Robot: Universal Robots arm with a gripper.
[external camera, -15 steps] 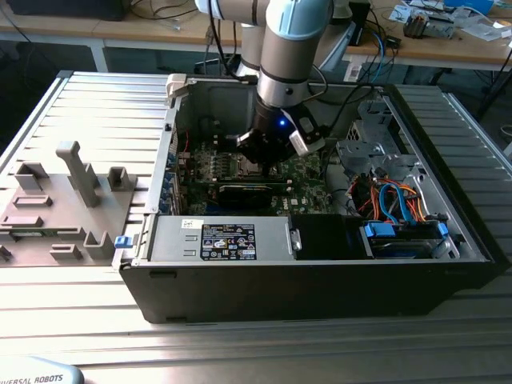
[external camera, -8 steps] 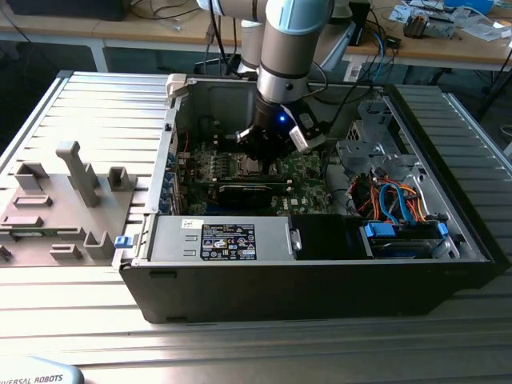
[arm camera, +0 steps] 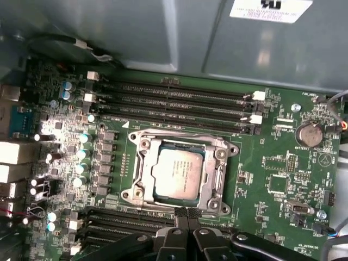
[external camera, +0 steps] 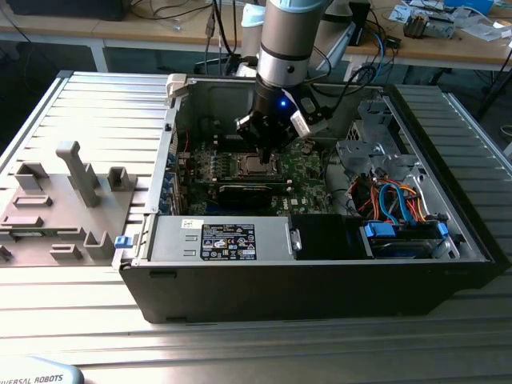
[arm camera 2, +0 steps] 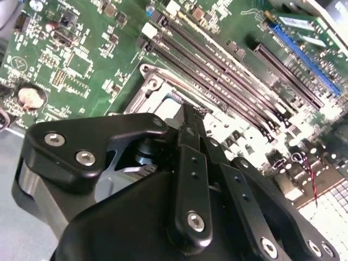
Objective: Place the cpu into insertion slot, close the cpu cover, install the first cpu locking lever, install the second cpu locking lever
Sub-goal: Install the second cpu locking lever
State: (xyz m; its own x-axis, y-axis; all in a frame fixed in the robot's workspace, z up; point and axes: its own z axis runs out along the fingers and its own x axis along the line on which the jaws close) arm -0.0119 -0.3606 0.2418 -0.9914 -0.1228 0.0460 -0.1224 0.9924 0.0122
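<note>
1. The cpu (arm camera: 178, 176) lay seated in the insertion slot (arm camera: 145, 182), its dull silver-grey top facing up and sitting square to the socket walls in the first wrist view.
2. The cpu cover (arm camera: 221, 169) appeared to rest down around the chip as a silvery frame with a cut-out centre, screw bosses at its corners; whether it was fully flat could not be told.
3. The gripper (arm camera: 187, 216) hovered at the socket's 6 o'clock edge in the first wrist view, its fingers pressed together to a narrow tip and gripping nothing.
4. In the exterior view the gripper (external camera: 264, 148) hung directly above the socket on the green motherboard (external camera: 308, 172), inside the open computer case (external camera: 320, 272) on the counter (external camera: 240, 344).
5. Judged from this, the step in hand was the work at the cover or a locking lever; the levers themselves could not be made out clearly.
6. To do it well, the closed tip should bear on the metal frame rim only, never on the chip's top or the memory slots (arm camera: 174, 103) at 12 o'clock.
7. Pressure should go straight down and gently, since a skewed push could shift the chip against the pins.
</note>
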